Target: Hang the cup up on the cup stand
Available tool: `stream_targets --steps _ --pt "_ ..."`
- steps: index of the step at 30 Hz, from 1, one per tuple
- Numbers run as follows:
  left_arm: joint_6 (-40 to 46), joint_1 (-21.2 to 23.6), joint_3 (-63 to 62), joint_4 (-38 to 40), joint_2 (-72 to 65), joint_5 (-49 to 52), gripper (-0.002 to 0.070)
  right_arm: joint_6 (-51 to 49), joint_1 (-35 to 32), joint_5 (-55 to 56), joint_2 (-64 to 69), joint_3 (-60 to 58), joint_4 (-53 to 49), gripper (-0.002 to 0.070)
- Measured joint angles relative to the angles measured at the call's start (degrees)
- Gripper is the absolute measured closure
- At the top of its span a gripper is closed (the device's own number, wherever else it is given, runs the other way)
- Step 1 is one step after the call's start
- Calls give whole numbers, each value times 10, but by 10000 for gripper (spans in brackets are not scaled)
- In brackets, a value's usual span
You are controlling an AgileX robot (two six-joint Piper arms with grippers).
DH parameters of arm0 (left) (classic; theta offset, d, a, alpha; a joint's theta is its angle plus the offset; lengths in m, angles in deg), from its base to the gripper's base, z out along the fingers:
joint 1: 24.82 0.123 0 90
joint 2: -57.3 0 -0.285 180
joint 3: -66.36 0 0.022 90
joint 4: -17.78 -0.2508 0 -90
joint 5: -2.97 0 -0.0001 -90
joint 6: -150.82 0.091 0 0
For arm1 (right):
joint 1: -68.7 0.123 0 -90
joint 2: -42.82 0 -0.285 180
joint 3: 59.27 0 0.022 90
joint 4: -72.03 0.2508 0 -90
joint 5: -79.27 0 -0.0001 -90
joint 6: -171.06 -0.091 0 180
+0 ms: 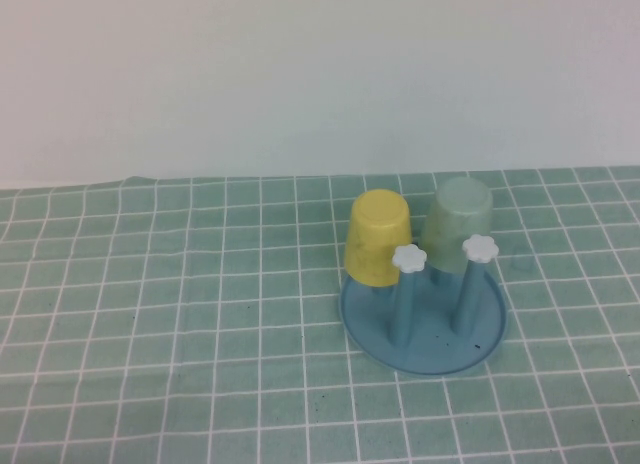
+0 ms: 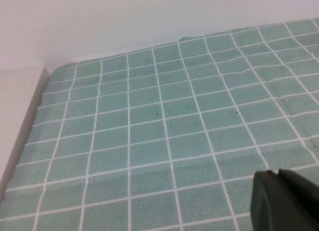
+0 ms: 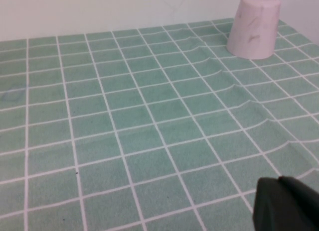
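The pale mint-green cup (image 1: pixel 459 224) sits upside down at the back right of the blue cup stand (image 1: pixel 425 349); the peg under it is hidden. A yellow cup (image 1: pixel 378 238) sits upside down beside it at the back left. Two front pegs with white flower knobs (image 1: pixel 408 258) (image 1: pixel 480 248) stand bare. Neither arm shows in the high view. My left gripper (image 2: pixel 276 172) is shut and empty above bare checked cloth. My right gripper (image 3: pixel 278 179) is also shut and empty over the cloth, with a pale pink cup but not the stand in its wrist view.
A pale pink cup (image 3: pixel 254 27) stands upside down on the cloth, far from the right gripper. The green checked cloth (image 1: pixel 180 324) covers the table and is rippled in the right wrist view. A white wall runs along the back, and the left wrist view shows the cloth's edge (image 2: pixel 35 121).
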Motion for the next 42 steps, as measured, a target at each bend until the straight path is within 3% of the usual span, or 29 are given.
stream_targets --steps 42 --pt "0 0 0 0 0 0 675 0 46 0 0 0 0 678"
